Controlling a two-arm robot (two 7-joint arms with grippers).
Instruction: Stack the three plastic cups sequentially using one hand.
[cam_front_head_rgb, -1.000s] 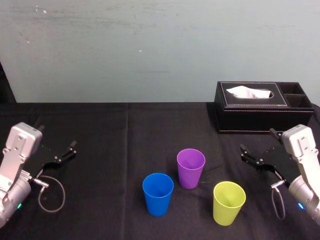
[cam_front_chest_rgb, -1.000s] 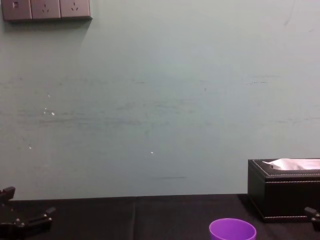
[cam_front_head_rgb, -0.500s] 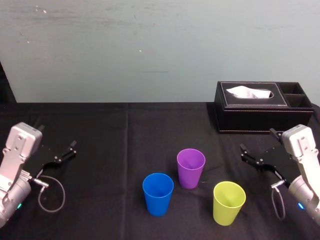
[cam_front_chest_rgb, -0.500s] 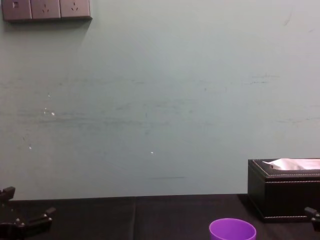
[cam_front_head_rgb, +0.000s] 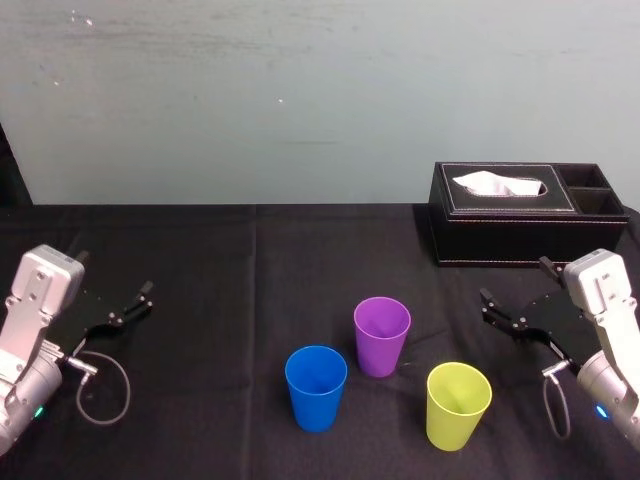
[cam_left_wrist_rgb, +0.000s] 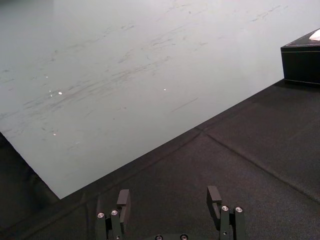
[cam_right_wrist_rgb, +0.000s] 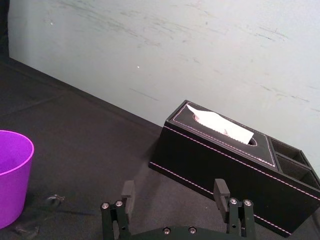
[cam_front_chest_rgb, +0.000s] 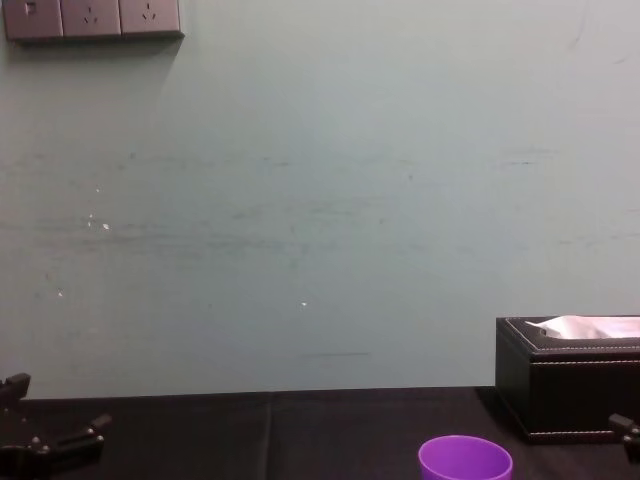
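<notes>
Three upright cups stand apart on the black cloth: the purple cup (cam_front_head_rgb: 382, 335) in the middle, the blue cup (cam_front_head_rgb: 316, 387) nearer and to its left, the yellow-green cup (cam_front_head_rgb: 458, 404) nearer and to its right. My right gripper (cam_front_head_rgb: 515, 280) hovers open and empty to the right of the cups, in front of the tissue box. From the right wrist, its fingers (cam_right_wrist_rgb: 128, 192) stand wide apart, with the purple cup (cam_right_wrist_rgb: 12, 175) off to one side. My left gripper (cam_front_head_rgb: 115, 275) rests open and empty at the far left, its jaws spread in the left wrist view (cam_left_wrist_rgb: 169, 197).
A black tissue box (cam_front_head_rgb: 525, 212) with white tissue and two side compartments sits at the back right. A pale wall (cam_front_head_rgb: 300, 100) closes off the far table edge. Bare black cloth (cam_front_head_rgb: 230, 280) lies between the left gripper and the cups.
</notes>
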